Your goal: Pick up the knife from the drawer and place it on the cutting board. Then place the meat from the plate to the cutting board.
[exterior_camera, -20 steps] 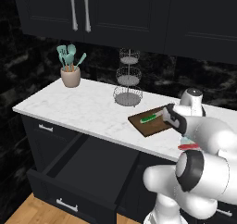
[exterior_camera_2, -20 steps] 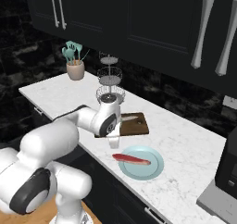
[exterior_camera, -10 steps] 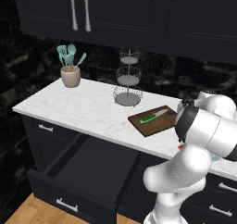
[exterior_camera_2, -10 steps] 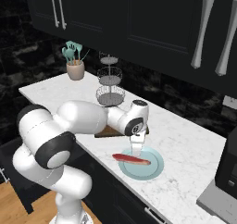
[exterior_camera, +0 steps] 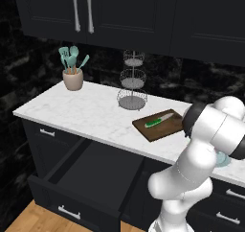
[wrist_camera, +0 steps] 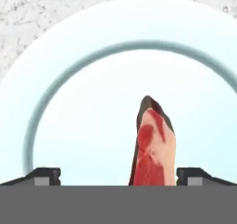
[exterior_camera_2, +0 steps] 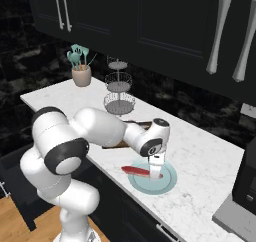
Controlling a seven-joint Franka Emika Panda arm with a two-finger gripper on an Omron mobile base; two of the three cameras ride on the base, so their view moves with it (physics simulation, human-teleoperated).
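The knife (exterior_camera: 159, 120) is seen lying on the cutting board (exterior_camera: 160, 125), right of the middle of the left base view, so that part of the job looks done. The big drawer (exterior_camera: 81, 177) is pulled out at the lower left of that view.

The meat (exterior_camera_2: 137, 171) is the thing to be moved now. It is seen on the plate (exterior_camera_2: 168, 181), a little below the middle of the right base view, with its left end poking out past the plate's rim. The gripper (exterior_camera_2: 156, 172) is pointed straight down at the meat. In the hand view the meat (wrist_camera: 153, 146) is seen low and right of the middle, running up from the bottom edge, and the two fingertips (wrist_camera: 42, 174) are held wide apart, one on each side of it. Nothing is held yet.

For a good grab, the gripper should be lowered slowly until the tips are down beside the meat, and the plate should not be pushed hard. The meat should be brought to the middle of the gap, as it is now close to the right fingertip. It is thin and flat, so it may slip if it is pinched too high. The fingers should be closed gently. Then the meat should be lifted well up before it is carried over to the board, and it should be put down on a bare part, not on top of the knife.
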